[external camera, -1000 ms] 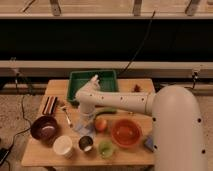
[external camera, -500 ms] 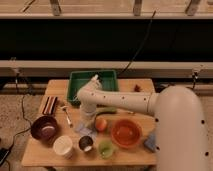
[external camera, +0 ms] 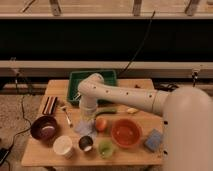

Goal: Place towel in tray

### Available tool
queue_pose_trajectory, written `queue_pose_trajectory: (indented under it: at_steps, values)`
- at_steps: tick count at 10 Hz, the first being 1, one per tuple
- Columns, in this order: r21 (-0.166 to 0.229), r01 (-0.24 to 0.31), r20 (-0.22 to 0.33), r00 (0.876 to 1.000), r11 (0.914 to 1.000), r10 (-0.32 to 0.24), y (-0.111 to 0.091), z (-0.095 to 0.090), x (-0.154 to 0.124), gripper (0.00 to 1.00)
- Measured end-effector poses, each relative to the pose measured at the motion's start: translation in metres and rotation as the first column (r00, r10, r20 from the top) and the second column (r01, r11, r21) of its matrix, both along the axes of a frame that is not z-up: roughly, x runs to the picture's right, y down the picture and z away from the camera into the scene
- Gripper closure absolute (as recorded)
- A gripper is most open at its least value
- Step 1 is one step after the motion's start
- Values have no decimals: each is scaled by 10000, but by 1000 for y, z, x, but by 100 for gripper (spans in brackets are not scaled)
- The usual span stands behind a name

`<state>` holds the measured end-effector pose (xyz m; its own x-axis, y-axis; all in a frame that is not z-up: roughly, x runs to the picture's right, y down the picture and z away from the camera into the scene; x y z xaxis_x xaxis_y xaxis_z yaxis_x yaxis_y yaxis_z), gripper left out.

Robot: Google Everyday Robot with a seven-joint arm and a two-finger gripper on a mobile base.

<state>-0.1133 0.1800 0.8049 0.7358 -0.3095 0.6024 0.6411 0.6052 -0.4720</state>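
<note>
The green tray [external camera: 75,81] stands at the back of the wooden table, partly hidden behind my arm's elbow. My gripper [external camera: 87,120] points straight down over the middle of the table, in front of the tray. A pale bluish towel [external camera: 84,129] lies crumpled on the table directly under the gripper. Whether the gripper holds the towel cannot be told.
Around the towel are an orange fruit [external camera: 101,124], a red bowl [external camera: 126,132], a metal cup [external camera: 86,143], a white cup [external camera: 63,146], a green cup [external camera: 105,148], a dark bowl [external camera: 44,127] and a spoon [external camera: 66,116]. A blue sponge [external camera: 154,140] lies at the right.
My wrist has risen a little, above the towel. The objects on the table have not moved.
</note>
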Motion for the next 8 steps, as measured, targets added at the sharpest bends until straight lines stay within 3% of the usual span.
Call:
queue_pose_trajectory:
  at_steps: [8]
  values:
    - [-59, 366, -131, 9992, 9993, -366, 3, 31, -15, 20]
